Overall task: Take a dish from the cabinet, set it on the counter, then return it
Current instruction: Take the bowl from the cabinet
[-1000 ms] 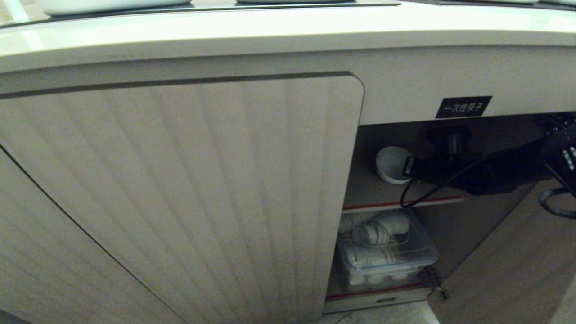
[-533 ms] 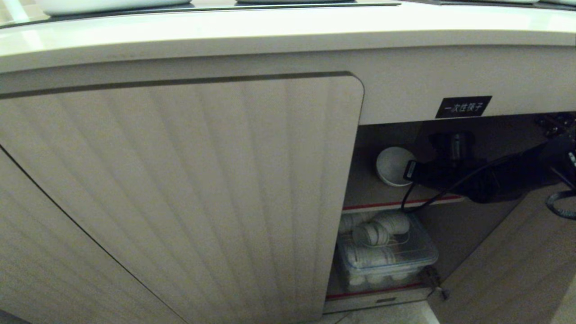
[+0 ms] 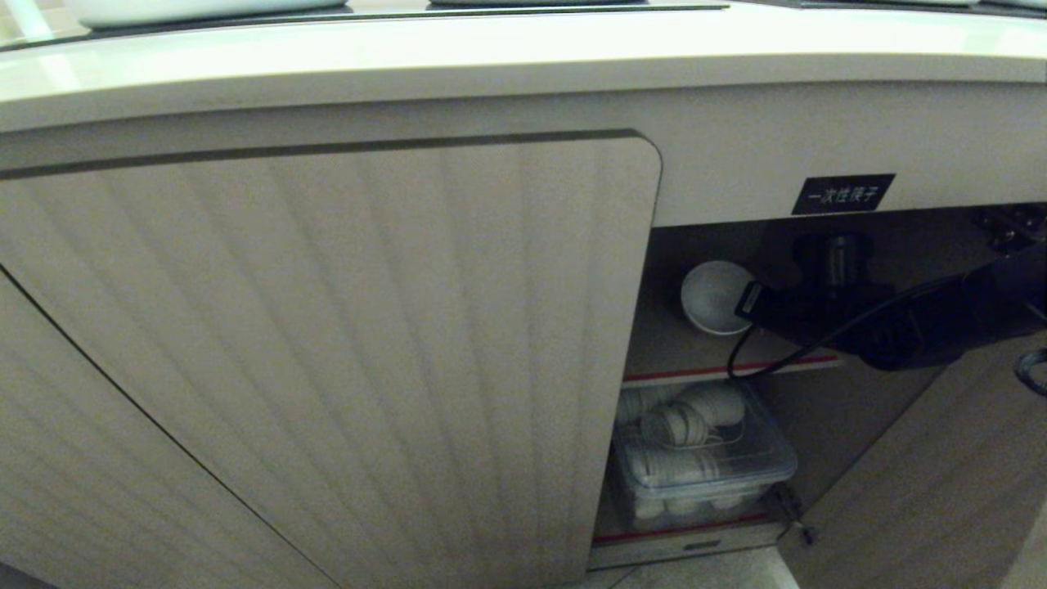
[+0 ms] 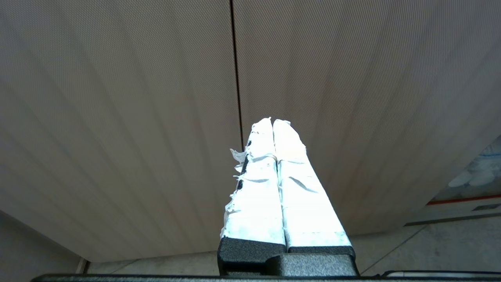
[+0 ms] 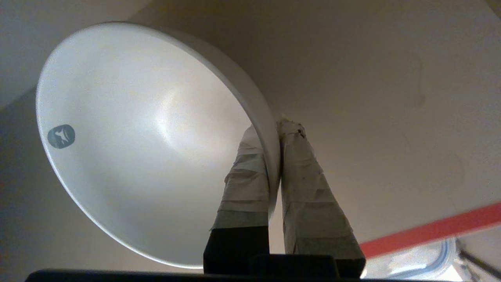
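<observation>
Right claw (image 5: pixel 274 129) is inside the cabinet (image 3: pixel 327 352), on the upper shelf, pinched on the rim of the dish (image 5: pixel 148 141): one taped finger inside the bowl, one outside, wall of the bowl between them. In the head view the right claw (image 3: pixel 748 301) sits at the dish's right edge, arm reaching in from the right under the black label (image 3: pixel 842 195).

Change over the last second: the dish (image 3: pixel 713 296) has tipped. A second ago its round open mouth already showed; now its open mouth faces more toward the head camera and it sits slightly higher against the back wall. The arm's wrist section has shifted too. Reads as the grip having taken and the lift beginning; the dish looks tilted off the shelf, though whether the foot is fully clear cannot be told.

Meaning for the task: the grasp looks done, extraction is next. The dish must come out through the open right half, under the tabletop (image 3: pixel 523 57) edge, then up onto it. Rim pinch on glossy ware is a slip risk if swung fast.

Lower shelf holds a clear lidded box (image 3: pixel 703 466) of white ware, untouched. Left claw (image 4: pixel 273 122) parked, fingers pressed together, facing the ribbed closed door.
</observation>
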